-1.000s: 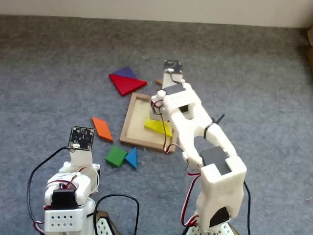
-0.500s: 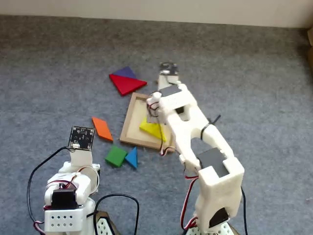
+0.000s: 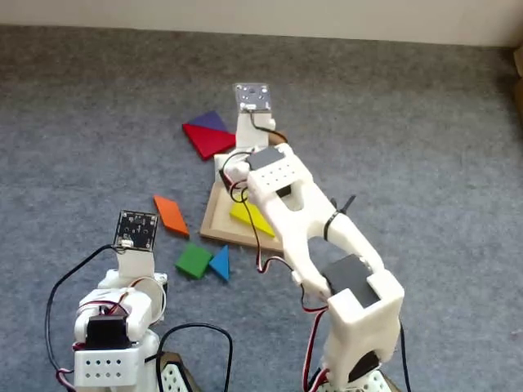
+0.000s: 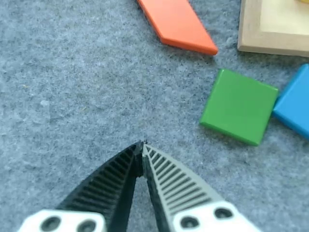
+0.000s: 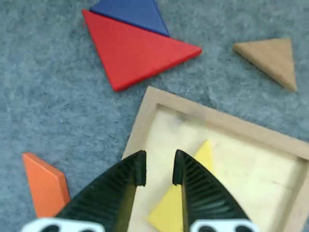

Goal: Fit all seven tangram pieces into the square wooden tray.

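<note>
Yellow triangle (image 3: 248, 217) sits in wooden tray (image 5: 217, 118); my right gripper (image 5: 158, 168) above it, slightly spread (nothing pinched), ready for red triangle (image 5: 135, 50). Left gripper (image 4: 143, 146) pressed together, parked.

The desk wears a grey, short-pile carpet-like covering (image 3: 425, 122) that spreads from the near edge to the far one in the high view. Its surface is mottled, lighter and darker grey mixed. Close up in the left wrist view the fibres look fuzzy and matted, with a small pale fleck (image 4: 44, 103) lying on them. The right wrist view shows the same rough grey weave.

Along the far side of the covering runs a pale cream band (image 3: 327, 16), flat and plain. At that view's right edge, near the band, sits a small brown object (image 3: 519, 69), cut off by the frame; what it is cannot be told.
</note>
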`<action>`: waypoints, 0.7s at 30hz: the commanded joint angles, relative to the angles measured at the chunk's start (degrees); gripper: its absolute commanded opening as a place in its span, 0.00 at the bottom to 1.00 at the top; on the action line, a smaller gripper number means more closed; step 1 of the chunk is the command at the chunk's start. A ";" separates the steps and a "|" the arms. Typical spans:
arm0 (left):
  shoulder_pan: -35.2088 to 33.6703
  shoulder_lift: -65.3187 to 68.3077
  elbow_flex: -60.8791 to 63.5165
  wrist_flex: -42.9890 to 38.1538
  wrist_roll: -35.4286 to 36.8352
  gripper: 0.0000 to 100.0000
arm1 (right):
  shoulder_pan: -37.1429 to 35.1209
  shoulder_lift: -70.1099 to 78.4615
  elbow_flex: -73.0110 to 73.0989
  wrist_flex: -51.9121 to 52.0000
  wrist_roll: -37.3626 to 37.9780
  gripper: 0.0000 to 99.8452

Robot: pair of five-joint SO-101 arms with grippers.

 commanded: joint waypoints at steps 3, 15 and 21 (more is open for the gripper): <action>-0.40 -0.40 1.10 0.26 0.26 0.00 | -1.10 2.77 -0.92 -1.27 0.88 0.10; -0.40 -0.40 1.10 0.26 0.26 0.00 | 12.18 -0.84 -1.01 8.75 3.34 0.10; -0.40 -0.40 1.10 0.26 0.26 0.00 | 12.26 -10.33 -1.01 13.58 9.32 0.10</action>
